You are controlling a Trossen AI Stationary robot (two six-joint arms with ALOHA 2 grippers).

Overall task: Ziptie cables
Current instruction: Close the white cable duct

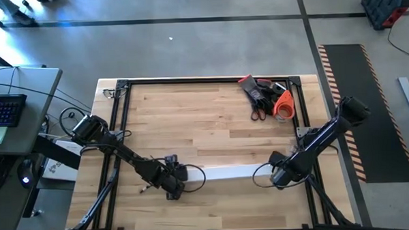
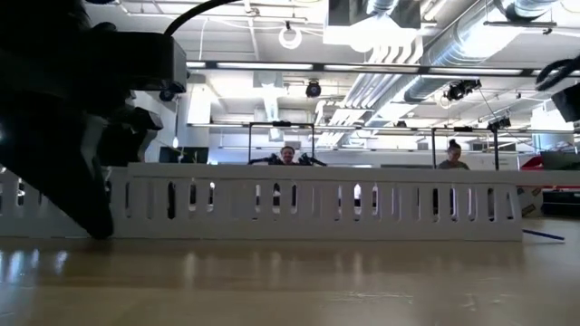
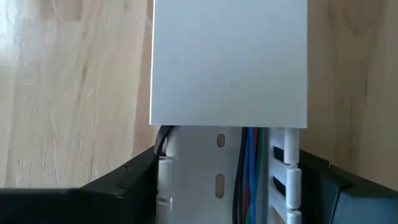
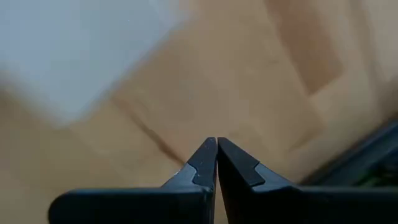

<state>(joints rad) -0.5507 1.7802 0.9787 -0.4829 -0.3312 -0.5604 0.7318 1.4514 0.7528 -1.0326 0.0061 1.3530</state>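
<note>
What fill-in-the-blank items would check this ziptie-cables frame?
1. The right gripper has its fingers ____.
2. The left gripper straddles the slotted white ____.
3. Coloured wires run ____ that channel.
4. The heap of tools lies near the table's far ____ corner.

Missing: shut; channel; inside; right

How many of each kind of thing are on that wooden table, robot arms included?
Robot arms: 2, with the left gripper and the right gripper
White slotted channel: 1
Bundle of cables inside the channel: 1
Heap of tools at the far corner: 1
Total: 5
</note>
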